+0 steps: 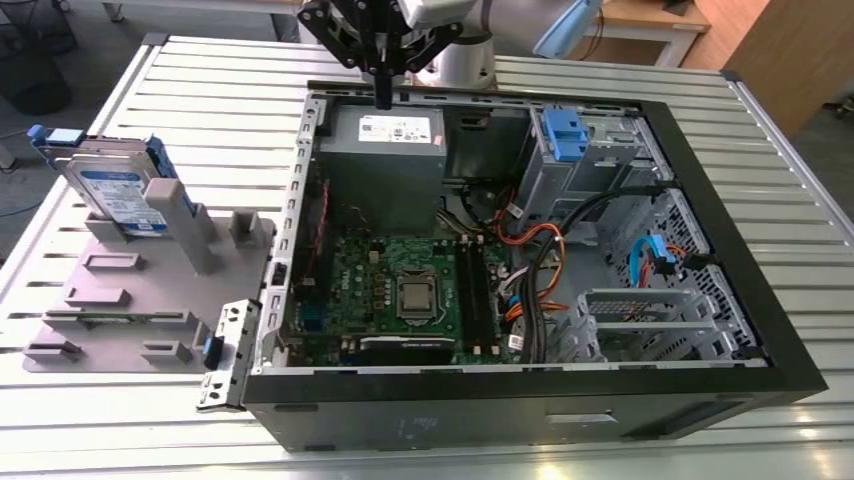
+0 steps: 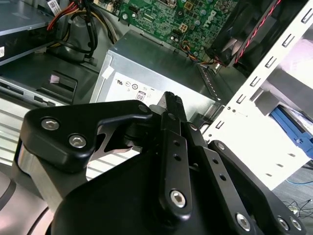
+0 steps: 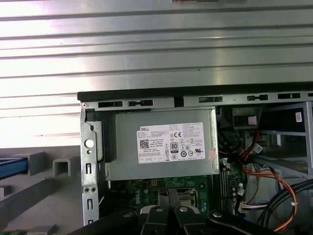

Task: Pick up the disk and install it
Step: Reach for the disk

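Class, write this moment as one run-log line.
end effector: shut, empty, over power supply | disk: standing in grey holder, outside computer case | install: not done

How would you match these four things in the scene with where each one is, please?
Things:
1. the disk
2. the power-supply box
3. the blue latch
4. the end effector

Places:
A. in the air over the far edge of the case
B. inside the case, in the far corner toward the exterior view's left
C. propped on the grey stand outside the case, at the exterior view's left
D. on the drive cage, toward the exterior view's right

Pairs: 1-C, 2-B, 3-D, 4-A.
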`<state>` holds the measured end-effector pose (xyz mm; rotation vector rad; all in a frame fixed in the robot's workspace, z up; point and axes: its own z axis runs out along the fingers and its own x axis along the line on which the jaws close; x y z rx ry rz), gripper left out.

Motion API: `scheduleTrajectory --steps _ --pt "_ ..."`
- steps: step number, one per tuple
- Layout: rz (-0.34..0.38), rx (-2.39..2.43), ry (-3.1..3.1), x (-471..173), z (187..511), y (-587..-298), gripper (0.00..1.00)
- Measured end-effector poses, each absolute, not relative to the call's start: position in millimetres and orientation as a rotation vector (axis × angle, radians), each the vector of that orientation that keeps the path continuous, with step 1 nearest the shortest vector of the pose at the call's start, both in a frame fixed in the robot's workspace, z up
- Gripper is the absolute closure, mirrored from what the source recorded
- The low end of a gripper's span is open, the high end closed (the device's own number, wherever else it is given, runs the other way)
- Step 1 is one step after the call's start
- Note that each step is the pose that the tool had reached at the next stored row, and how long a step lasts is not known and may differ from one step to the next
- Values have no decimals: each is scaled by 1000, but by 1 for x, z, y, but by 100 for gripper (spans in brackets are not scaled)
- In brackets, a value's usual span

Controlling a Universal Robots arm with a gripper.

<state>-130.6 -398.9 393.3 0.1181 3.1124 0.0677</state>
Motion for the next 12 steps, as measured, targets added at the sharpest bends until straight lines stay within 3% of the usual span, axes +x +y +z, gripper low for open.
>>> scheduleTrajectory --steps 12 --pt "68 118 3113 -136 393 -399 89"
